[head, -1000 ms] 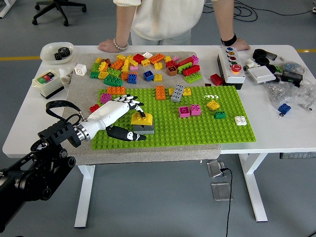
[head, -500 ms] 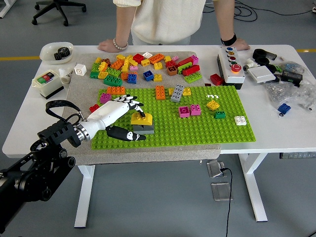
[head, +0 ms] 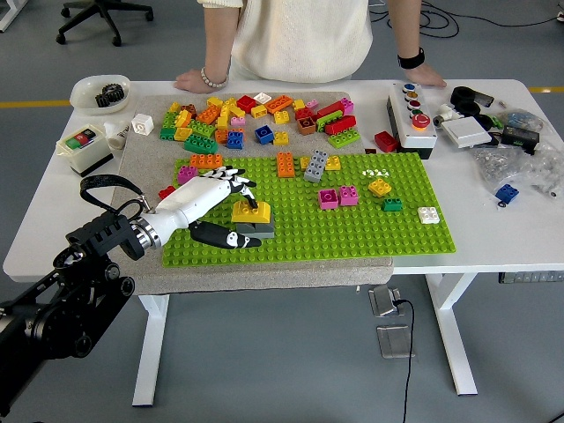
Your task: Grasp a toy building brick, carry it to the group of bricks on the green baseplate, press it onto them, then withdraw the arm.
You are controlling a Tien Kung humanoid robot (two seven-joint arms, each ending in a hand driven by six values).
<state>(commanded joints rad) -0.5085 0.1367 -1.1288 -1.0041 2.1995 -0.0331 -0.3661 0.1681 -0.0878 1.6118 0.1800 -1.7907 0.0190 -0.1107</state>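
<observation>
One arm is in view: the left arm enters from the lower left corner and extends forward and to the right, with the left hand lying low over the near left part of the green baseplate. The hand is turned on its side, wrist toward the left edge of the baseplate. The upper fingers are spread and reach toward the top of the yellow brick, while the black thumb extends along the baseplate just below it. The fingers are open around the brick rather than closed on it; whether any fingertip touches it cannot be determined. The yellow brick sits on top of a grey brick, directly right of the fingers. Beyond the fingers, at the far side of the table, lies a loose pile of bricks. A person stands at the far edge with both hands resting on the table.
</observation>
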